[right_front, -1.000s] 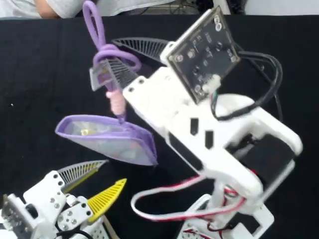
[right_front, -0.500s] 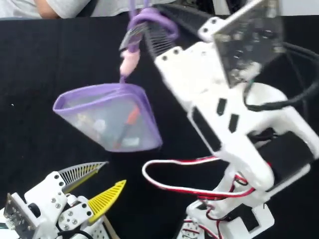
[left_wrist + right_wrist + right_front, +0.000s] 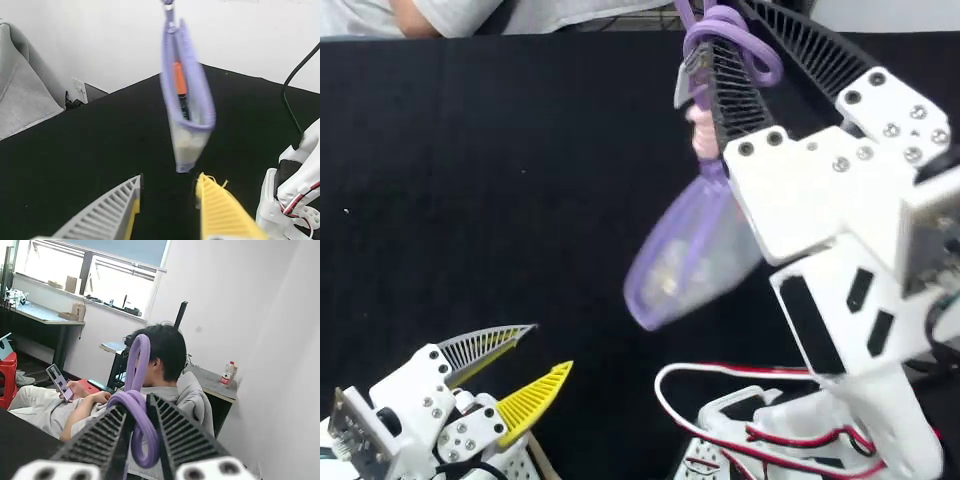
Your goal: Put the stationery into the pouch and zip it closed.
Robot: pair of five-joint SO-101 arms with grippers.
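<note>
Since the translucent purple fabric pouch point(image 3: 690, 255) already holds the stationery, the step in hand looks like the zipping. The right gripper point(image 3: 725, 45), at one o'clock in the high view, is clamped on the pouch's purple cord loop point(image 3: 139, 365). The pouch dangles from it over the black table point(image 3: 470, 180), slanting toward seven o'clock. I cannot tell whether the zip is shut. The left gripper point(image 3: 552, 346) sits at seven o'clock, with its jaws apart and nothing between them, well apart from the pouch. The next move probably calls for it to pinch the pouch's body so the pull has something to work against. Inside, an orange pen point(image 3: 178, 82) stands along the seam, with pale items bunched at the bottom.
</note>
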